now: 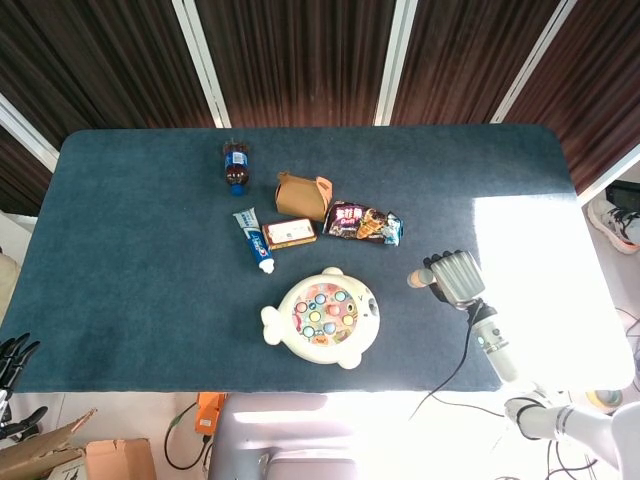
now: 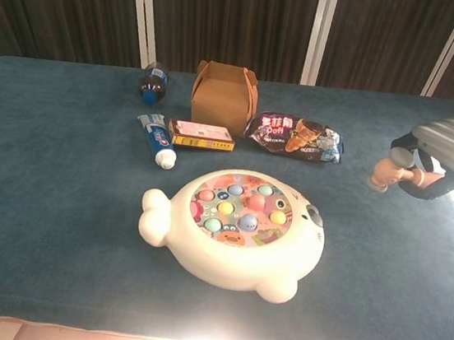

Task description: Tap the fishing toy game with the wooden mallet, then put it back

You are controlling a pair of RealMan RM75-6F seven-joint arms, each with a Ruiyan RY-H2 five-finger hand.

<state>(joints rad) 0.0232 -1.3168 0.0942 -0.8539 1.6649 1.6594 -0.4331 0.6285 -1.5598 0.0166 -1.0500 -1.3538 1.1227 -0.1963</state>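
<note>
The white whale-shaped fishing toy game (image 1: pixel 322 316) (image 2: pixel 232 230), with coloured round knobs on top, lies near the table's front edge. My right hand (image 1: pixel 455 275) (image 2: pixel 453 150) grips the wooden mallet (image 1: pixel 420 279) (image 2: pixel 391 173) well to the right of the toy, with the mallet head pointing left, above the blue cloth. The mallet's handle is partly hidden inside the hand. My left hand (image 1: pixel 10 358) hangs beyond the table's front left corner, fingers apart, holding nothing.
Behind the toy lie a cola bottle (image 1: pixel 236 164), a brown cardboard box (image 1: pixel 302 196), a toothpaste tube (image 1: pixel 254 239), a small orange box (image 1: pixel 290 233) and a snack bag (image 1: pixel 364 223). Bright sunlight covers the table's right end (image 1: pixel 540 290).
</note>
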